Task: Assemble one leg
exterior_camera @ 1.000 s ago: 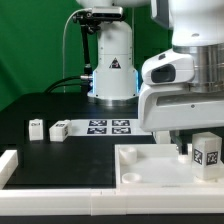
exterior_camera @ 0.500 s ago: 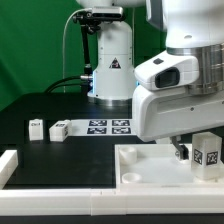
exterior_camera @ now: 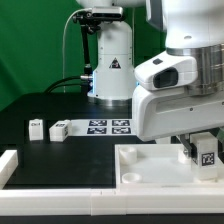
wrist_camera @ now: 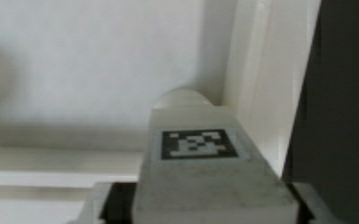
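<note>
My gripper (exterior_camera: 204,157) is shut on a leg (exterior_camera: 208,150), a small white post with a black-and-white tag on its side. It holds the leg upright on the right corner of the large white rimmed panel (exterior_camera: 140,160). In the wrist view the leg (wrist_camera: 201,150) fills the middle between my dark fingers (wrist_camera: 119,202), with the panel's raised rim (wrist_camera: 247,60) just beyond its tip. The leg's end touches the panel. Two more tagged white legs (exterior_camera: 36,127) (exterior_camera: 60,129) lie on the black table at the exterior view's left.
The marker board (exterior_camera: 108,126) lies flat behind the panel, in front of the robot base (exterior_camera: 110,70). A white L-shaped block (exterior_camera: 8,164) sits at the front, on the exterior view's left. The arm's bulk hides the panel's far right side.
The arm's wrist has shifted a little toward the exterior view's left, and the gripper has closed on the leg. The loose legs have not moved.
</note>
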`<state>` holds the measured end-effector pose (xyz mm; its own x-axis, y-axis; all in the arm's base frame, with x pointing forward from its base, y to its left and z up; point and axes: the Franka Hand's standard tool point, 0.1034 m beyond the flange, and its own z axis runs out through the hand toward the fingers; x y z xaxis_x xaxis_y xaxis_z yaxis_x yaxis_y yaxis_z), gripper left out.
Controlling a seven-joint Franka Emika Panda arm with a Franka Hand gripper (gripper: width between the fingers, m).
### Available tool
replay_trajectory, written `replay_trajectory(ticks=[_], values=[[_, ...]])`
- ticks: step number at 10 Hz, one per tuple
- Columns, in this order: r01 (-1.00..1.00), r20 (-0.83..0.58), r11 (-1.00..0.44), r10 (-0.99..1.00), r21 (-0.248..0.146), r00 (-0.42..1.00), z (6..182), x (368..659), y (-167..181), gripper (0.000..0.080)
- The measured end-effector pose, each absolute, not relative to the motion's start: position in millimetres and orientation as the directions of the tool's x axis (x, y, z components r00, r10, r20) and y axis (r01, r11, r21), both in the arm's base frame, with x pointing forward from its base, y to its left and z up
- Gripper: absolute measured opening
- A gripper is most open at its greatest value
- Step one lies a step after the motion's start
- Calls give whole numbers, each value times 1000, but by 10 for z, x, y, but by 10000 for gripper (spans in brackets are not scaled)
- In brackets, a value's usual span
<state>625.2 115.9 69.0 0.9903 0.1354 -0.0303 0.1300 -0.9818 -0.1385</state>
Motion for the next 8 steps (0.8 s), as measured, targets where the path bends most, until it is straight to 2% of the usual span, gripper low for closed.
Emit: replay_trajectory(ticks=[2, 4, 6, 8], values=[[-269, -67, -955, -262, -124, 963, 682, 6266, 1156, 290], [-580, -99, -810, -572, -88, 814, 676, 6266, 1154, 290], [-763, -113, -644, -755, -57, 646, 674, 6265, 1158, 290], [-855, -116, -517, -848, -36, 517, 674, 6266, 1160, 290]])
